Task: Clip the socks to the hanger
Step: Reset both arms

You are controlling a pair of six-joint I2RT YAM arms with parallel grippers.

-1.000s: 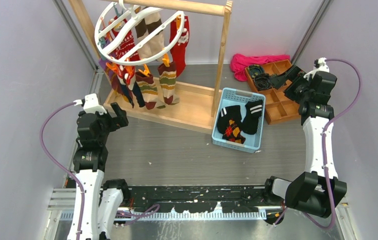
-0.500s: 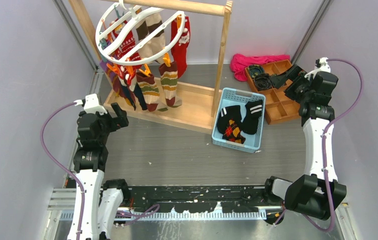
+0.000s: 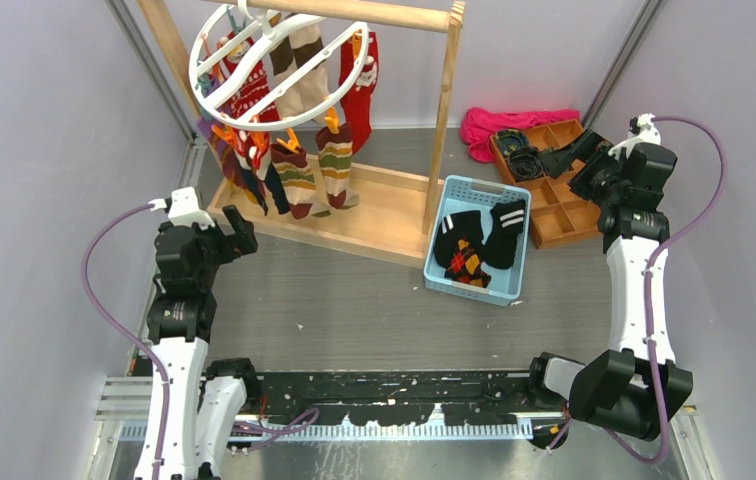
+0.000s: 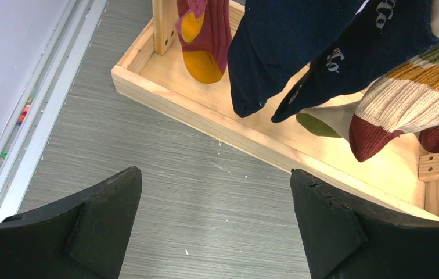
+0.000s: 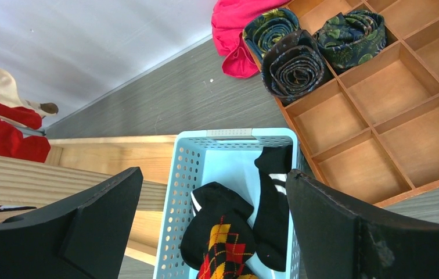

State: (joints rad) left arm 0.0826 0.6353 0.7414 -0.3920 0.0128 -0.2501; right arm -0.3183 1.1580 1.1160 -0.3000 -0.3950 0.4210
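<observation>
Grey plank-grain table (image 3: 354, 310), pale lilac walls. Left gripper (image 4: 216, 192): jaws wide apart, empty, low beside the wooden rack (image 3: 354, 215). Ring hanger (image 3: 279, 60) hangs from the rack's top bar and carries clipped socks (image 3: 299, 170). Blue basket (image 3: 474, 185), right of the rack, holds the loose socks (image 3: 474, 245): one argyle, the others black with white stripes, overlapping. Right gripper (image 5: 214, 174): jaws spread, empty, near the basket. Judgement: the socks are light, limp and likely to bunch. Pinch one cuff edge so the rest hangs free.

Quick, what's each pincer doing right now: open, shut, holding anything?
Left pincer: open, holding nothing.
Right pincer: open, holding nothing.
</observation>
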